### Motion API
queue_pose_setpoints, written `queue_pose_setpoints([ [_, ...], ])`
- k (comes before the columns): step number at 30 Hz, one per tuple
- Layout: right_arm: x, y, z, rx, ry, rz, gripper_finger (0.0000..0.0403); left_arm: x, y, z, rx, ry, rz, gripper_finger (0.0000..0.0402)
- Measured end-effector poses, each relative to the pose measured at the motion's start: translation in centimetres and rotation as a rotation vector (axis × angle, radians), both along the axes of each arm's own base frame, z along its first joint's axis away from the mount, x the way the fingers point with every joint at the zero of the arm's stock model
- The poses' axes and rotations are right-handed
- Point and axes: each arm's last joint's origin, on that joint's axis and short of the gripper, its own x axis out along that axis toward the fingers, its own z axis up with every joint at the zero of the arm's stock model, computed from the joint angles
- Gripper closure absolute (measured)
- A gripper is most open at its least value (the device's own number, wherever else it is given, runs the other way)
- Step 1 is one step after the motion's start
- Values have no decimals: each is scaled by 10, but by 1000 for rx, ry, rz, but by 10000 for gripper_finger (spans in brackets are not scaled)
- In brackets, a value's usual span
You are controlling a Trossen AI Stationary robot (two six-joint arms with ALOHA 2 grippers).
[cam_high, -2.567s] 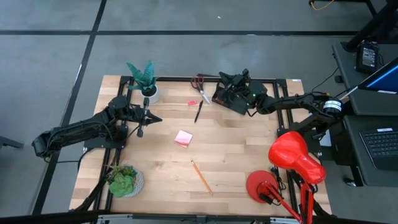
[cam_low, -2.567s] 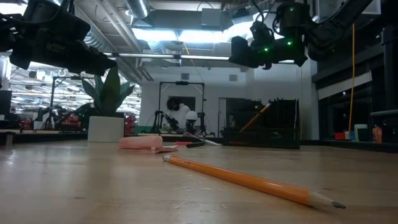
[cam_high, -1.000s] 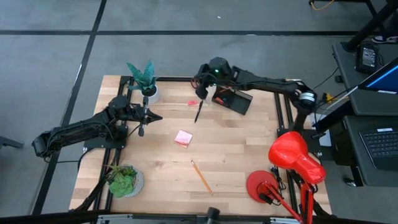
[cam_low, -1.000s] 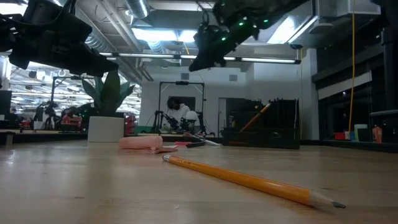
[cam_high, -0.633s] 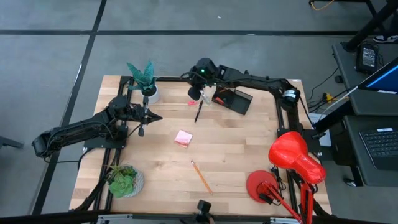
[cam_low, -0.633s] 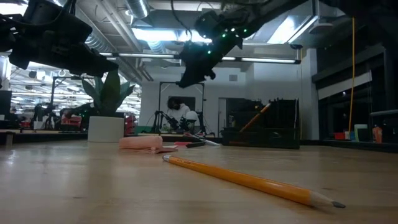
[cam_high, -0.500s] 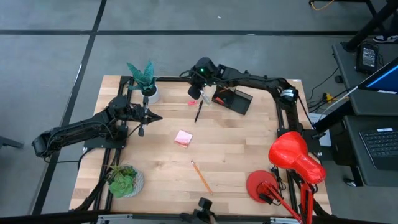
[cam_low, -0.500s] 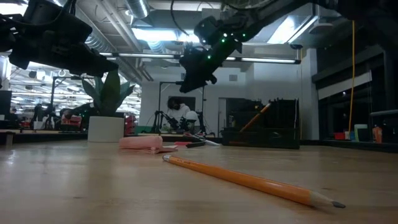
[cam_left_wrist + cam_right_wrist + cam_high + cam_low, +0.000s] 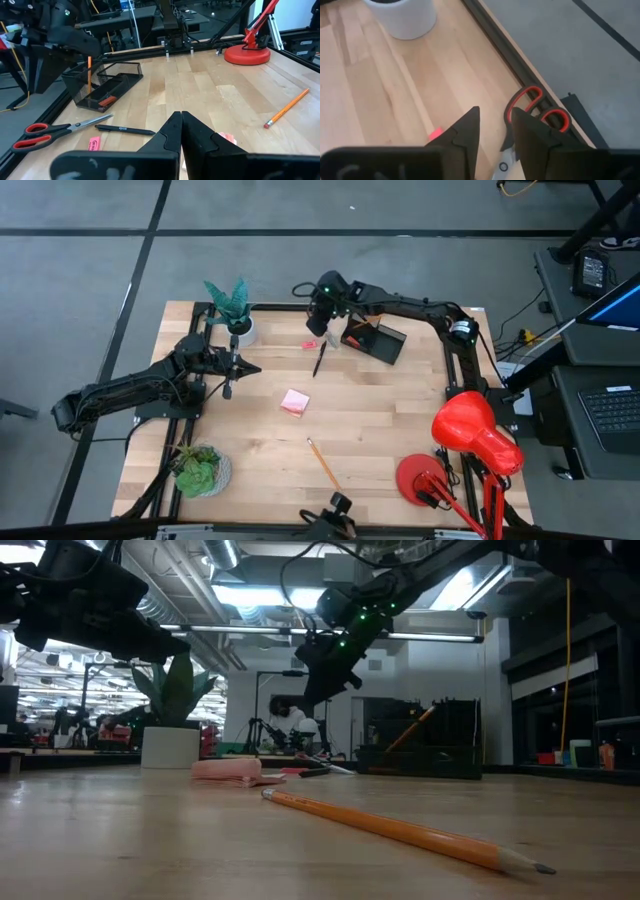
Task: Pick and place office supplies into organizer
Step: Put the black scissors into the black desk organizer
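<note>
Scissors (image 9: 527, 112) | tabletop (image 9: 380, 410) far edge | right gripper (image 9: 494, 131) above, slightly parted, empty | left gripper (image 9: 181, 131) closed, idle

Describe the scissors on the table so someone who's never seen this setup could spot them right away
Start at the table's far edge, between the white plant pot and the black mesh organizer. The scissors lie flat there beside the table's dark frame rail, under the right gripper, next to a black pen and a small pink eraser. Their two red loop handles and silver blades set them apart from both.
</note>
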Motion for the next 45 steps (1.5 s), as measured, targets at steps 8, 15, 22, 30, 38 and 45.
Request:
queue_pose_setpoints([
  [8, -2, -2, 0, 30, -11, -38, 288, 0, 0, 0, 0, 0, 1, 400],
  [15, -3, -9, 7, 36, -38, -70, 288, 0, 0, 0, 1, -1, 1, 399],
  [22, 4, -12, -16, 24, 12, -34, 288, 0, 0, 1, 11, -6, 1, 398],
  [30, 12, -17, -56, 53, 72, -33, 288, 1, 1, 0, 9, 1, 5, 398],
  [38, 11, -21, -61, 62, 72, -40, 288, 1, 1, 0, 9, 1, 6, 399],
  [45, 12, -21, -57, 80, 65, -57, 288, 1, 1, 0, 9, 1, 6, 400],
])
